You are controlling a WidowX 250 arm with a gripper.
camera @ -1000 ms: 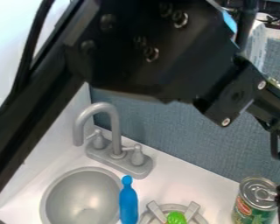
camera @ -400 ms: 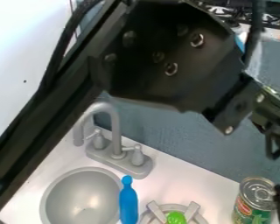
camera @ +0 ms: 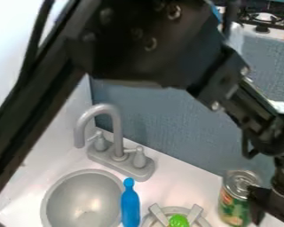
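At the right edge of the camera view, the black gripper [camera: 260, 202] hangs down against the right side of a metal can [camera: 234, 199] with a green and red label. It covers part of the can's right edge. The can leans slightly, its silver pull-tab lid facing up; whether it rests on the counter, I cannot tell. Left of the can, a green object [camera: 179, 220] lies on a grey stove burner [camera: 196, 213]. A blue bottle-shaped toy [camera: 130, 205] is between that burner and the sink.
The grey sink bowl [camera: 79, 199] is at the lower left, with a grey faucet [camera: 116, 133] behind it. A blue-grey wall panel [camera: 162, 124] stands behind the white counter [camera: 174, 186]. The arm's thick black links cross the top and left.
The can has shifted left and a little up in the view, along with the gripper. The arm's upper links moved right and then back left. The blue toy and green object have stayed put.
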